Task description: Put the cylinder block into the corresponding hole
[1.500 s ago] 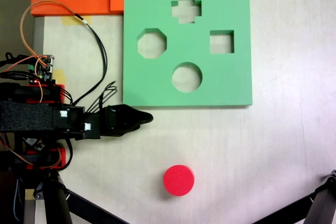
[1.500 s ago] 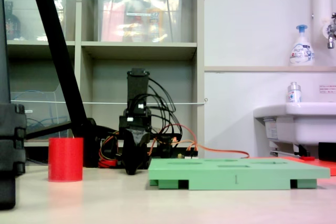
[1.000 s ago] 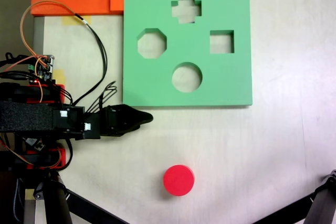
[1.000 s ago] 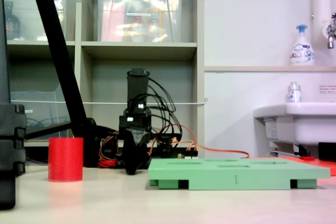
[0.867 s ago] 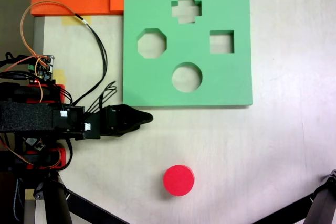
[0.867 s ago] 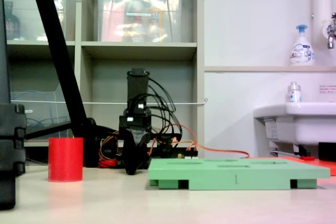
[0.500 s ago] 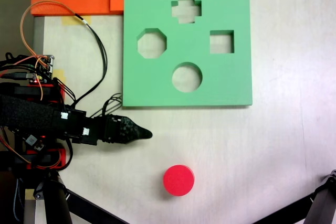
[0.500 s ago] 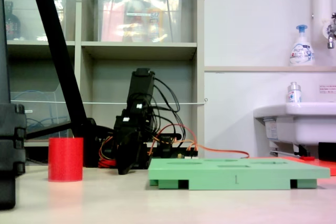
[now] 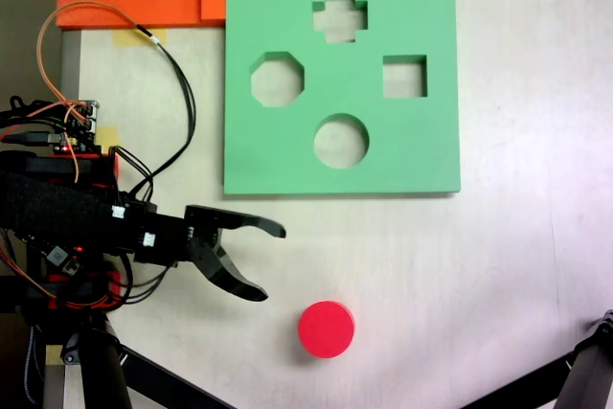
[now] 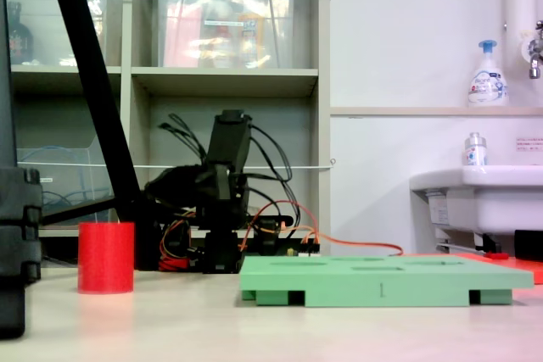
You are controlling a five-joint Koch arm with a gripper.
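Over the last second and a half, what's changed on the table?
The end effector swung from beside the green board toward the cylinder block in the top-down fixed view and turned; it holds nothing. The block, the board and its round hole stayed put.

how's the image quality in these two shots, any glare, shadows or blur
In the top-down fixed view, lighting is even and sharp; the green board casts a thin shadow along its lower edge, the red cylinder a faint one. In the low side fixed view, the tabletop looks soft, and the shelf bins carry slight glare.
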